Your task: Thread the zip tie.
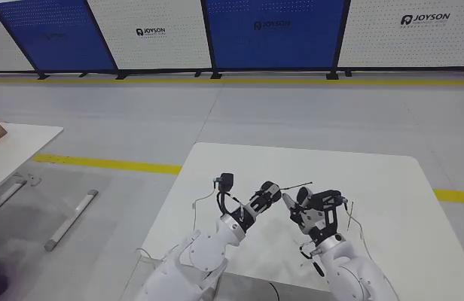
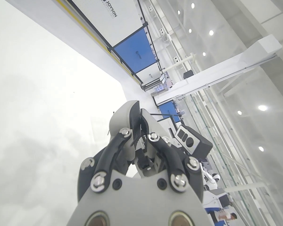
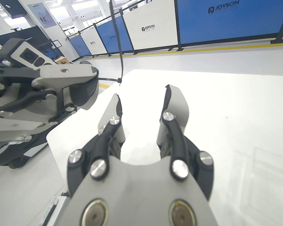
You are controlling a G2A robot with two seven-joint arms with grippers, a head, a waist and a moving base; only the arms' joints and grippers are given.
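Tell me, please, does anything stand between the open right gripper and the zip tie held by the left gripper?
Nothing visible does. The right gripper is open and empty, and the space from it to the zip tie is free, above the table. The left gripper clamps the tie from one side.

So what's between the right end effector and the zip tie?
Nothing, just air over the white table. Right wrist view: the open right end effector sits apart from the thin black plastic zip tie, which the left end effector pinches.

Grey floor (image 1: 141, 113), yellow line (image 1: 104, 162), blue-white panels (image 1: 273, 34)
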